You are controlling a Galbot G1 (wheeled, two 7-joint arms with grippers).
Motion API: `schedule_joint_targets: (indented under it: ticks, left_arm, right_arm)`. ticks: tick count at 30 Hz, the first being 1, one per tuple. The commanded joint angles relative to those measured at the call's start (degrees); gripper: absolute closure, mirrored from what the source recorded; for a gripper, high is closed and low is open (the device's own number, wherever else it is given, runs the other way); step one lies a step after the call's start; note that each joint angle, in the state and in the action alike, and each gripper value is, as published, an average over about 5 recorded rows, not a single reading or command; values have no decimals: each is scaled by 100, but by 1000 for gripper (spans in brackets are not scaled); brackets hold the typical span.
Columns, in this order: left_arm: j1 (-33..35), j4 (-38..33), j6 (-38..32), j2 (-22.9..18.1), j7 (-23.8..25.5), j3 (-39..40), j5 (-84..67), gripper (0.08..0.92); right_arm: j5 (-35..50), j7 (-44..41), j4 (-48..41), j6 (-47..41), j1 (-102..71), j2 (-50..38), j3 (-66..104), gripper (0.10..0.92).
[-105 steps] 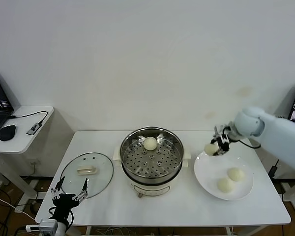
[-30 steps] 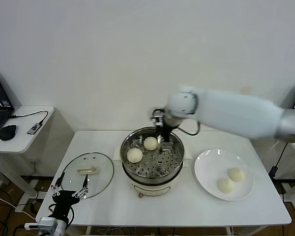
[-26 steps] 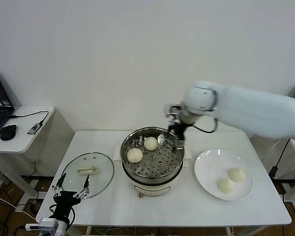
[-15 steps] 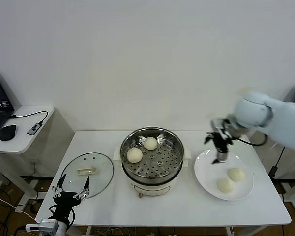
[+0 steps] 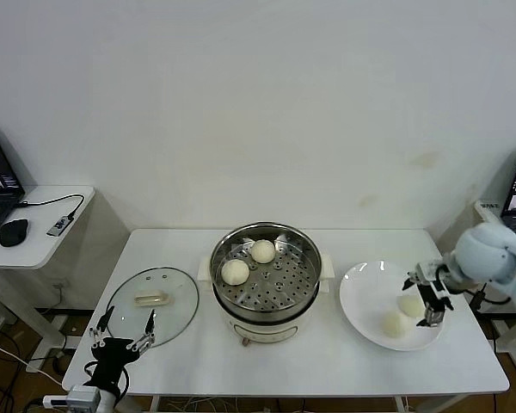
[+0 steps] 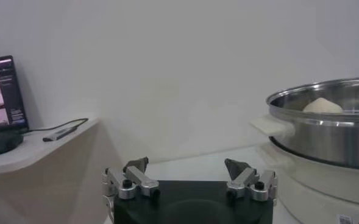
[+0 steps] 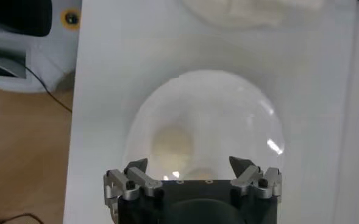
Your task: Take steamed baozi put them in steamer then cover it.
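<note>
The steel steamer (image 5: 264, 277) on its cream base stands mid-table with two baozi inside, one at the back (image 5: 262, 250) and one at the left (image 5: 235, 271). Two more baozi (image 5: 395, 324) (image 5: 408, 307) lie on the white plate (image 5: 365, 292). My right gripper (image 5: 423, 298) is open and empty, well above the plate. In the right wrist view the gripper (image 7: 190, 163) hangs above the plate (image 7: 228, 109) and a baozi (image 7: 172, 143). The glass cover (image 5: 152, 301) lies flat at the table's left. My left gripper (image 5: 120, 340) is parked open by the front-left edge.
A side desk (image 5: 34, 228) with a laptop, mouse and cable stands far left. The left wrist view shows its open gripper (image 6: 187, 164), the steamer rim (image 6: 325, 100) and a baozi top (image 6: 322, 105). The table's right edge lies just past the plate.
My right gripper left a second baozi in the steamer, swung right from the steamer to the plate, and has come down open over the two remaining baozi. The left arm has not moved.
</note>
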Motion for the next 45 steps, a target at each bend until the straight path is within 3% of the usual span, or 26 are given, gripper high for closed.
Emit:
schedule_joint_targets:
  ticks: [1,19,38,45]
  left_arm:
    - [37,-4,-7,-19,1,-62,1,177]
    - [27,61,-16,-48,0,-88,6,177]
    - [51,-47,-18,-77,-5,-60,32,177]
    - [55,-107,-10,-28,2,-73,28,177]
  right_arm:
    - [-547,245,-572,142,-1692,383,1287,203]
    - [-779,396,-1182,93,-1931,903,1460,225]
    - [-685,391,-1083,-53,-1838,914,1519,458]
    - [-65,254,-819,-122,-347,614,624,502]
